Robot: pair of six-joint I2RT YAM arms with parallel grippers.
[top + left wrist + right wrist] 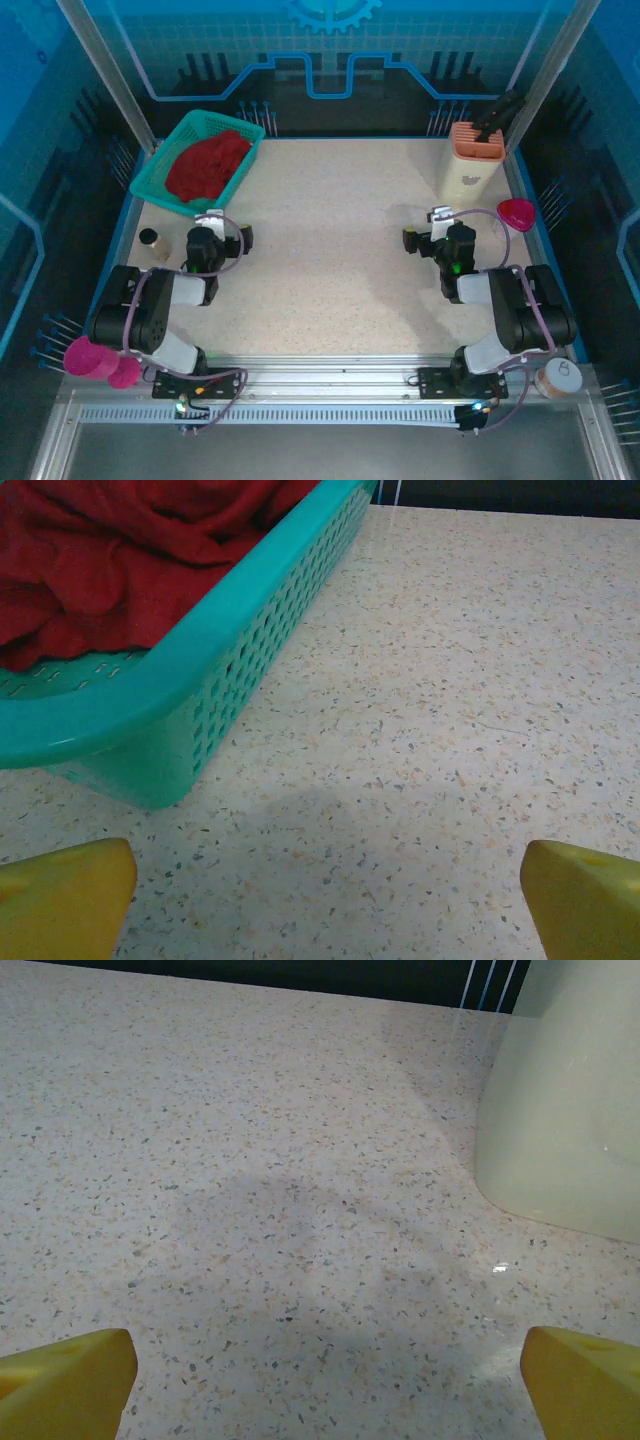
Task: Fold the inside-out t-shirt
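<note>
The inside-out t-shirt (205,165) is a crumpled dark red heap lying in the teal basket (150,190) at the back left of the table. The left wrist view shows its folds (120,550) behind the basket's rim (150,690). My left gripper (222,228) hangs low over the table just in front of the basket, open, its yellow fingertips (65,895) wide apart over bare tabletop. At the right side my right gripper (430,228) also stands open and empty, yellow fingertips (65,1380) spread above the table.
A pale holder (470,165) with a dark tool in it stands at the back right, close ahead of the right gripper (570,1110). A pink dish (515,212) lies beside it. A small dark cup (149,238) sits left of the left arm. Pink discs (95,362) lie off the table's front left.
</note>
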